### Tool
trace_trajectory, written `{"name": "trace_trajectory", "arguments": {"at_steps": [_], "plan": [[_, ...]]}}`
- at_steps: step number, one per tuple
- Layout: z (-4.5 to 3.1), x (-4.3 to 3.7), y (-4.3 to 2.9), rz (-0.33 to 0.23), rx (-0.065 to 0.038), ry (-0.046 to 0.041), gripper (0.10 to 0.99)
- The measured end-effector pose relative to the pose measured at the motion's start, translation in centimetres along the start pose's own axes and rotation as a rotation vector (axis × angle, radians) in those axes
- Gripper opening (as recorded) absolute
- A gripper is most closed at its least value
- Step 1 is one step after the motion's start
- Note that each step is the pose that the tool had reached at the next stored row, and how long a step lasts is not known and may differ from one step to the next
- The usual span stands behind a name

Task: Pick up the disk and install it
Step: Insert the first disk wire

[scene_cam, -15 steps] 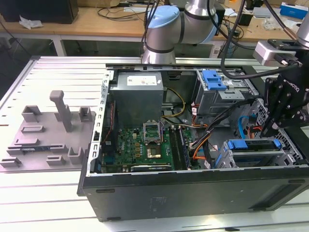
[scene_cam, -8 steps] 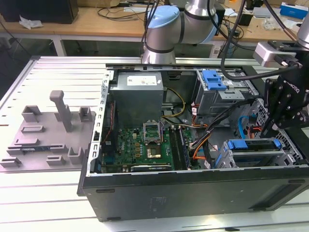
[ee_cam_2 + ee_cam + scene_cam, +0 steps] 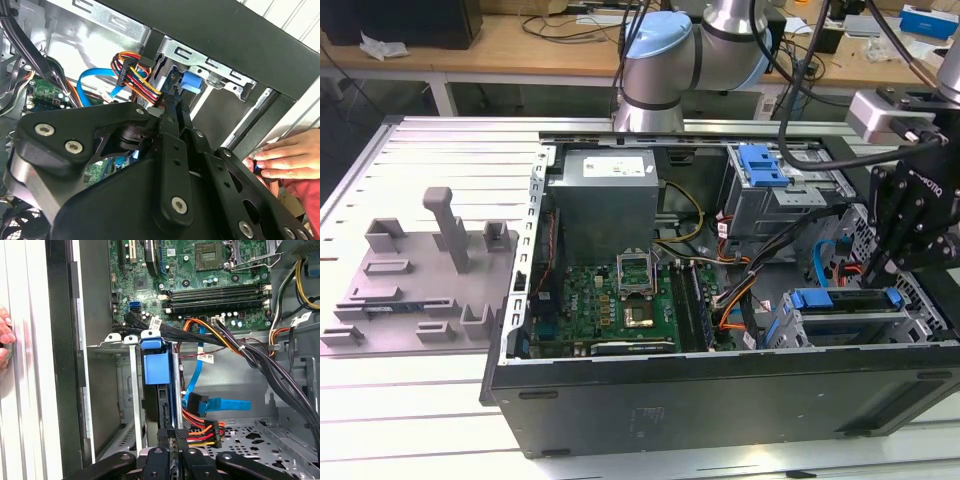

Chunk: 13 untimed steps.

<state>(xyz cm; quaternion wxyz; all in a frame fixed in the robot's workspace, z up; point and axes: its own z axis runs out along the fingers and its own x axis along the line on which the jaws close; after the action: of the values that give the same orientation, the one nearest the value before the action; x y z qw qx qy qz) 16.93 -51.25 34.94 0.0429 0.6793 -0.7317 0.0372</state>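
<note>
Black pincer (image 3: 170, 433) linkage closest to the lens in both wrist views, fingers drawn narrow and nearly together, tips (image 3: 172, 102) set against the near edge of the disk (image 3: 152, 362). Not possible to tell whether clamped on that edge or merely touching.

Disk standing on edge in the metal drive cage (image 3: 112, 345), blue bracket uppermost in the first wrist view; in the exterior view lying in the lower bay at the exterior view's right (image 3: 845, 298), directly beneath the pincer (image 3: 882, 272). Cage rails close on both sides of the bracket.

Red, orange and yellow cable bundle (image 3: 205, 432) just beside the fingers; flat blue cable (image 3: 225, 404) near it; thick black cable loom (image 3: 260, 360) crossing above. Open perforated floor of the computer case (image 3: 720, 400) beyond the cables, unobstructed.

Motherboard (image 3: 620, 300) well apart from the cage. Second blue bracket (image 3: 763, 165) in the upper bay.

Person's hand (image 3: 285, 157) over the table, outside the case, also noted in the first wrist view (image 3: 5, 335).

Grey fixture (image 3: 420, 280) on the bench (image 3: 420, 420), clear of the case at the exterior view's left.
</note>
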Motion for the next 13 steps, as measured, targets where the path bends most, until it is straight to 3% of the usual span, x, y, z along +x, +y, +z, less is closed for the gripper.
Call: {"name": "trace_trajectory", "arguments": {"at_steps": [13], "plan": [[0.26, 0.1, 0.05, 0.002, 0.0, 0.0, 0.165]]}}
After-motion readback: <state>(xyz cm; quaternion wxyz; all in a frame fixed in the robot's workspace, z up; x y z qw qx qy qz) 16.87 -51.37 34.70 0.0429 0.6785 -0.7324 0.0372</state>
